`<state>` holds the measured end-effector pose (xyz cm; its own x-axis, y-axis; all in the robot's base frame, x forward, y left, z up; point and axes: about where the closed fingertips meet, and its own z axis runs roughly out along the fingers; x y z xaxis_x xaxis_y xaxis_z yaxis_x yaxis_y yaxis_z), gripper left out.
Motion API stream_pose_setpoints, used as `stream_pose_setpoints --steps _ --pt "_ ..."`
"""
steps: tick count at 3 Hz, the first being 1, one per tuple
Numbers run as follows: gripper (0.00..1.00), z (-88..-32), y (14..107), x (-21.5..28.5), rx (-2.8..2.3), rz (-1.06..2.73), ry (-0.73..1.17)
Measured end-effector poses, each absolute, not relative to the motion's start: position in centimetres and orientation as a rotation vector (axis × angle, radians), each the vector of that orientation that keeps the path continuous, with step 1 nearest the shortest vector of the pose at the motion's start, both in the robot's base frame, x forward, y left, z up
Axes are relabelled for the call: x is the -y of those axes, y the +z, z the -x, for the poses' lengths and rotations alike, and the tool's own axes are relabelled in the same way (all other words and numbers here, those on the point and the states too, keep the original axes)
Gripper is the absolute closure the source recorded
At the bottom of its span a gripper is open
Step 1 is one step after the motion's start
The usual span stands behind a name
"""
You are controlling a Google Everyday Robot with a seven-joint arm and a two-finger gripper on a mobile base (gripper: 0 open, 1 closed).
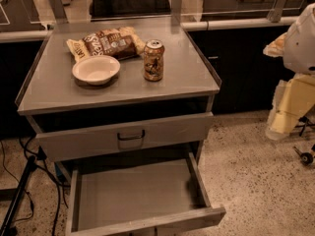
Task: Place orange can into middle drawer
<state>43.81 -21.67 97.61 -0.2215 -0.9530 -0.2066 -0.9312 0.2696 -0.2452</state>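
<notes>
In the camera view the orange can (153,60), a smooth cylinder with a silver top, stands upright right of centre on the flat grey metal worktop (197,80), apart from the crinkled snack bag (106,44), probably for easy reach. The shallow, bare middle drawer (133,195) is pulled out to receive it. The gripper (280,124) hangs well off the worktop's right edge, and it is spread fully open.

One view only. Placed high, in front of the cabinet (187,70), facing it and tilted steeply down. Near: fills most of the frame with the cabinet, cutting the pulled-out middle drawer (138,195) at the lower edge. Aimed slightly right of it, taking in floor (256,181) and the gripper (283,119) hanging at the right edge, apart from the cabinet.
</notes>
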Motion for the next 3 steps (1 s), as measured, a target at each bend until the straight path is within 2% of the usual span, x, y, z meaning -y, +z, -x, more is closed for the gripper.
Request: stream_pose_setpoints --steps 1,3 --pt "0.0 -43.8 97.6 21.6 -2.231 1.722 -0.099" --pt "0.0 -46.8 96.1 20.6 -2.257 1.563 0.088"
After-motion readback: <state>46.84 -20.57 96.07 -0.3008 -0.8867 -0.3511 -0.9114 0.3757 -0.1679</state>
